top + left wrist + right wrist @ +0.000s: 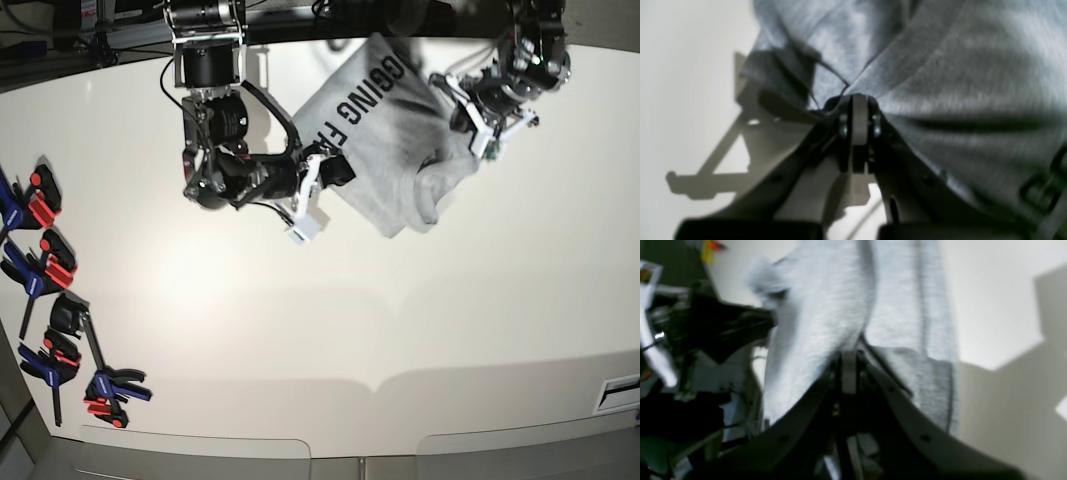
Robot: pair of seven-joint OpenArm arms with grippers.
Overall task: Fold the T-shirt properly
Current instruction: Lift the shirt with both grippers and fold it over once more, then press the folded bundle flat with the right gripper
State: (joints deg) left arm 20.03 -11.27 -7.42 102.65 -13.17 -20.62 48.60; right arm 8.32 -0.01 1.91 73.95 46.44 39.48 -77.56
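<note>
T-shirt hangs stretched above tabletop | left gripper clamped on cloth | right gripper clamped on cloth | likely spreading it for folding

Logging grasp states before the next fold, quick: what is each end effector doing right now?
Left end effector: closed, pinching the grey T-shirt.
Right end effector: closed, pinching the same T-shirt.
</note>
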